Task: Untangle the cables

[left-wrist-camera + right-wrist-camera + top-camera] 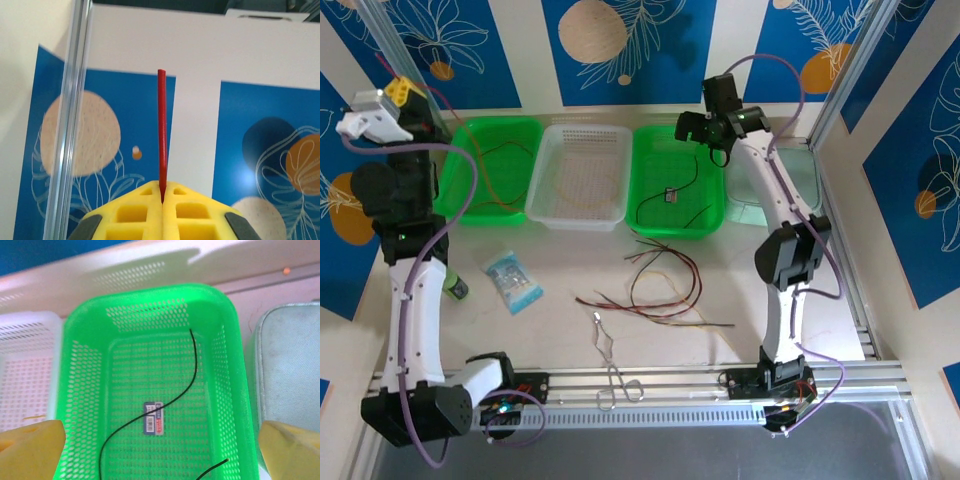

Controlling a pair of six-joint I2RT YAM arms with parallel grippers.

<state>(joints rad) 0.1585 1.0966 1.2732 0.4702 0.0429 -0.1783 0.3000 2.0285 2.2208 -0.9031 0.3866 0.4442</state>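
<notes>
Left arm [415, 300] and right arm [776, 195] — white links, black joints, looping purple cables [472, 180] — carry blocky yellow jaws.

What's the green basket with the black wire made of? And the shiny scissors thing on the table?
The green basket looks like glossy moulded plastic: rows of little holes, light shining off its rim. The scissors thing looks like bare polished metal, silvery. The black wire probably has a smooth plastic coat; too thin to be sure.
</notes>
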